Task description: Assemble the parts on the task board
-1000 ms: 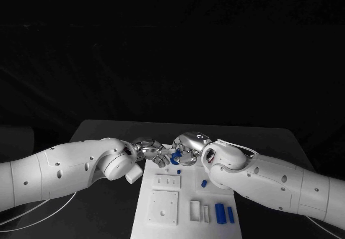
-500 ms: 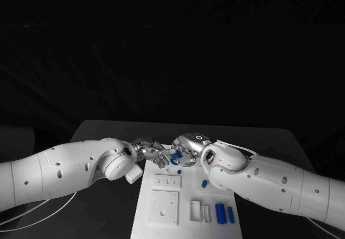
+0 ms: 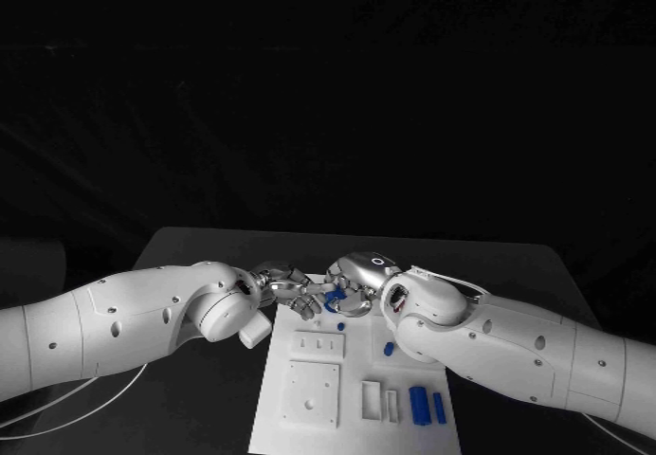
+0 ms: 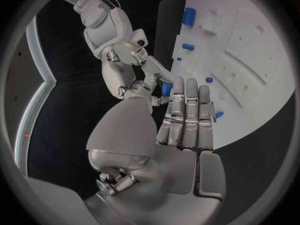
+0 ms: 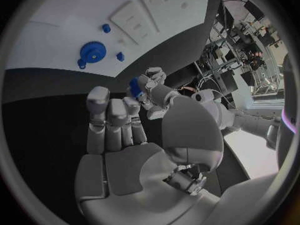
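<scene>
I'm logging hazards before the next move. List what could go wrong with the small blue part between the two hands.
1. The small blue part is pinched at the fingertips where the left hand and right hand meet; a poorly timed release could drop it.
2. It sits above the far end of the white task board, near a blue gear, so a fall might knock that or roll onto the black table.
</scene>
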{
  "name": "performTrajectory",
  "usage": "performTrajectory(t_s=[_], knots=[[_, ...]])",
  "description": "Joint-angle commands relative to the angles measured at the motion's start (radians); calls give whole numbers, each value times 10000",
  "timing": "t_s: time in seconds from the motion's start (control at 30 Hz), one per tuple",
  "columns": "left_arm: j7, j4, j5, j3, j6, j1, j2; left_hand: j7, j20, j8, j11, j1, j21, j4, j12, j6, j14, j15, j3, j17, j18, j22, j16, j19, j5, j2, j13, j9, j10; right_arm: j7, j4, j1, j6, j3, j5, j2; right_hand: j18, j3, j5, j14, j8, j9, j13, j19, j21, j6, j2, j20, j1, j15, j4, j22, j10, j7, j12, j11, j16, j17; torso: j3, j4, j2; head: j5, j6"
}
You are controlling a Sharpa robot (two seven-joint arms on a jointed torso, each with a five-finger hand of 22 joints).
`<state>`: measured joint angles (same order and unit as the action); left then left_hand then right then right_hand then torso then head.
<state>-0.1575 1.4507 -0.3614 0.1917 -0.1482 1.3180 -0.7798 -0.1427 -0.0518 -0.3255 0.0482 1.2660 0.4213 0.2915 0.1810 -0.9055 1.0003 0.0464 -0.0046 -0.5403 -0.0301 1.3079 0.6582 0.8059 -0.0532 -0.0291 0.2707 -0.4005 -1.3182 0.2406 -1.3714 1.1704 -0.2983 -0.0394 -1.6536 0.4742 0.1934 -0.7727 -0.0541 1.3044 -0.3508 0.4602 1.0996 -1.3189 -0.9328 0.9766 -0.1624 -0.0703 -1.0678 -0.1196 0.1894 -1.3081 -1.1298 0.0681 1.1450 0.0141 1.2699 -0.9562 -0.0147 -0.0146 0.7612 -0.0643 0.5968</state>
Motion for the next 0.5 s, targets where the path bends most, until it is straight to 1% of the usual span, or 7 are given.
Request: performTrajectory(t_s=[0.03, 0.13, 0.4, 0.5], knots=[[36, 26, 83, -12, 154, 9, 25, -1, -17, 54, 2, 69, 38, -23, -59, -46, -57, -3, -57, -5, -87, 196, 47, -78, 28, 120, 25, 10, 70, -46, -77, -12, 119, -4, -135, -34, 684, -16, 53, -22, -51, 162, 4, -42, -56, 327, -83, -69, 48, -80, 3, -129, 29, 243, 15, 56, -40, -16, 2, -6, -1, -9, 12], [21, 14, 69, -12, 119, 9, 19, 1, -19, 56, 1, 130, 45, -27, -62, -46, -59, -5, -72, -5, -88, 196, 51, -82, 28, 140, 37, 12, 68, -51, -111, -14, 136, -4, -135, -24, 684, -16, 53, -22, -51, 163, 5, -43, -56, 327, -83, -70, 48, -80, 4, -129, 29, 243, 15, 57, -41, -16, 1, -5, -2, -13, 11], [12, 35, 51, -12, 66, 9, 25, -1, -19, 61, 2, 241, 58, -29, -70, -45, -61, -6, -112, -4, -88, 196, 60, -87, 27, 176, 58, 18, 71, -8, -166, -22, 166, -10, -137, -39, 684, -15, 53, -21, -51, 168, 5, -45, -55, 326, -86, -70, 50, -81, 8, -127, 29, 242, 15, 57, -42, -18, 12, 3, 3, -34, 32], [18, 34, 51, -12, 80, 9, 34, 2, -21, 59, 0, 304, 64, -32, -72, -52, -60, -8, -125, -4, -89, 195, 66, -87, 26, 209, 69, 18, 68, -1, -167, -22, 179, -14, -139, -60, 684, -13, 53, -21, -50, 169, 5, -45, -55, 326, -90, -71, 52, -81, 10, -127, 29, 243, 15, 57, -43, -19, 12, 2, 1, -30, 20]])
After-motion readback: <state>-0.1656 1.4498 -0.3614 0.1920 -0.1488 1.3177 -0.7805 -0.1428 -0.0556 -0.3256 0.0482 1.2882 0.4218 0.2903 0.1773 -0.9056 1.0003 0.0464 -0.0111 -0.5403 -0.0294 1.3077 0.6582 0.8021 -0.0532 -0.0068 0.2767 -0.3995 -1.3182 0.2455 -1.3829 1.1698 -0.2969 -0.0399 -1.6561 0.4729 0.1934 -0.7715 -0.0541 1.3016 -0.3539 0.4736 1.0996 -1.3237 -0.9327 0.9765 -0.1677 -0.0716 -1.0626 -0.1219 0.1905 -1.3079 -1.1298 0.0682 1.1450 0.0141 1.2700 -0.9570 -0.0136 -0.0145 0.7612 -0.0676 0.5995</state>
